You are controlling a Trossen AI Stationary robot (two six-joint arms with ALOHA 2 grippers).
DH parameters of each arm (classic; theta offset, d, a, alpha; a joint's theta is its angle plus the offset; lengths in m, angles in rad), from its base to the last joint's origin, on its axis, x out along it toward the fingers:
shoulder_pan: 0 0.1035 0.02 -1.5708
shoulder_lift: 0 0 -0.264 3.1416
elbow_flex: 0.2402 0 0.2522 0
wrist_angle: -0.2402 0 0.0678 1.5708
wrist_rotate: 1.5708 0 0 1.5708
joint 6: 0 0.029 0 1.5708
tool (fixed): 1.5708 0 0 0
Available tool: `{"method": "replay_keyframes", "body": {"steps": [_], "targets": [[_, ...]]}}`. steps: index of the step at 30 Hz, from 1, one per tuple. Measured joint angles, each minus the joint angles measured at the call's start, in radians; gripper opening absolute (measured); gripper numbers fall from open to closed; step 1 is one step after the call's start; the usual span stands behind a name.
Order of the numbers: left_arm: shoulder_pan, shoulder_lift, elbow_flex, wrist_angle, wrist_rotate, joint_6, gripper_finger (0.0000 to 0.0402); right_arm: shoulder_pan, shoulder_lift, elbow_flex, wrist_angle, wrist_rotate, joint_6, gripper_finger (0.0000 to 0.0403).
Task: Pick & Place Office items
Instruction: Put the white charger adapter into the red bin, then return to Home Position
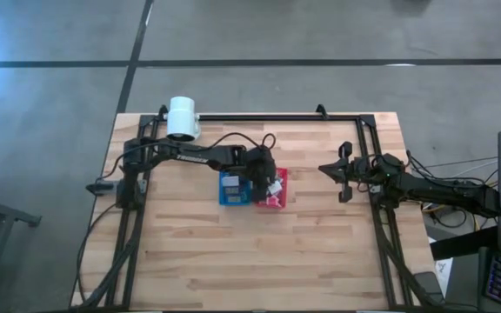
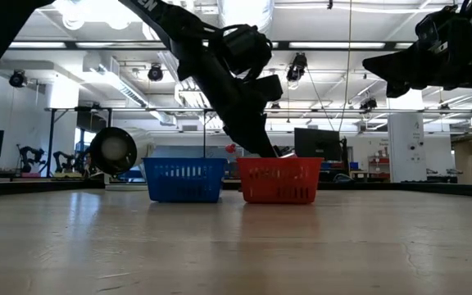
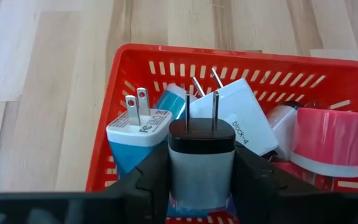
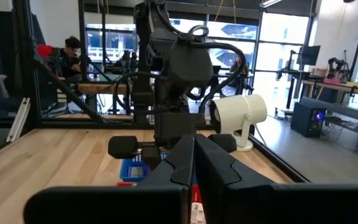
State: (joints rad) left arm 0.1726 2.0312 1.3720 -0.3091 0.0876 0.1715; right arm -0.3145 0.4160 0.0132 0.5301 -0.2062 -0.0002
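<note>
The office items are small plug-in chargers. Several lie in the red tray (image 3: 135,68): a blue-and-white one (image 3: 138,134), a white block (image 3: 238,115) and a pink-and-white one (image 3: 328,140). My left gripper (image 3: 202,155) reaches down over the red tray (image 1: 272,198), shut on a grey charger with a black pronged end (image 3: 202,165). The blue tray (image 1: 230,189) stands right beside the red one, on its left. My right gripper (image 1: 342,174) waits in the air to the right of the trays, fingers shut (image 4: 194,155) on nothing. My left gripper pinches the grey charger by its two opposite sides (image 3: 176,171), one finger (image 3: 154,177) on each side. The fingers come from above, slanting down into the red tray. The black end with its two prongs (image 3: 202,115) sticks out past the fingertips. I cannot tell whether the charger touches the items below.
A big white cylinder (image 1: 183,117) stands near the table's far left corner. Some items also lie in the blue tray (image 2: 184,180). Bare wood lies along the near half of the table. A black frame runs along the table's edges. A person sits in the room beyond (image 4: 70,53).
</note>
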Motion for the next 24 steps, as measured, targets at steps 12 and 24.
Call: {"method": "replay_keyframes", "body": {"steps": [12, 24], "targets": [[0.0, -0.003, -0.003, 0.003, 0.003, 0.0, 0.016, 0.0, 0.0, 0.0, 0.0, 0.0, 0.0, 0.0008], [0.0, -0.03, -0.008, -0.009, -0.005, -0.001, 0.0225, 0.0, 0.0, 0.0, 0.0, -0.002, 0.0, 0.0008]]}}
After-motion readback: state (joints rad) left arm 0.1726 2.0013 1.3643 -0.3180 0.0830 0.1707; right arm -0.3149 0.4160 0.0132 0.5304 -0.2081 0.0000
